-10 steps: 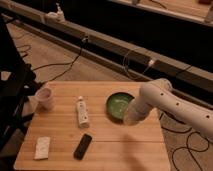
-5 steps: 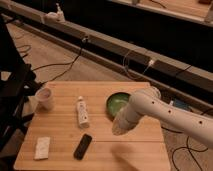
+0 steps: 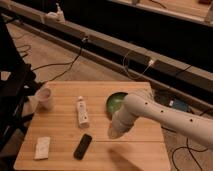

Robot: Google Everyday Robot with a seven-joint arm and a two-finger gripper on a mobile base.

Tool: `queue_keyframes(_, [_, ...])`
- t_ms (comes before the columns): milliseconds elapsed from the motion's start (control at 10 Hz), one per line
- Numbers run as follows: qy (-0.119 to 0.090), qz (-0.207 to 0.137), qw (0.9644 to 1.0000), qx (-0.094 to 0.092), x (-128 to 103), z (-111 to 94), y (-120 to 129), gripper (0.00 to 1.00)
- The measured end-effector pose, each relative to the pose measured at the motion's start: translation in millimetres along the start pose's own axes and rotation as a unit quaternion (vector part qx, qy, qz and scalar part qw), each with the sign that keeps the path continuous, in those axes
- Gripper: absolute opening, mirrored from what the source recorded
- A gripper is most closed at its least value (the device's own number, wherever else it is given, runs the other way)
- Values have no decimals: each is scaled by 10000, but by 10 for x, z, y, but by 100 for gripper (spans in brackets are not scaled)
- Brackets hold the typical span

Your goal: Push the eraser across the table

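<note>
Approach step. The eraser (image 3: 83, 146) lies near the front edge of the surface (image 3: 145, 150). The claw (image 3: 116, 131) hovers near it, not touching; its state cannot be told. Next: lower beside the eraser, then push.

The small, flat, black oblong eraser with rounded ends (image 3: 82, 146) lies flat on the rectangular light wooden plank table (image 3: 57, 125). It sits at about 7 o'clock from the tabletop's middle, close to the near edge. Its long axis runs from roughly 7 to 1 o'clock. The gripper (image 3: 116, 131) hangs at the eraser's 2 o'clock (near it, not touching).
</note>
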Motion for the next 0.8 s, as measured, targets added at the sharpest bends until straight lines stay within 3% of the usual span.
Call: queue_keyframes(800, [-389,-419,9955,-751,-286,854,10,0])
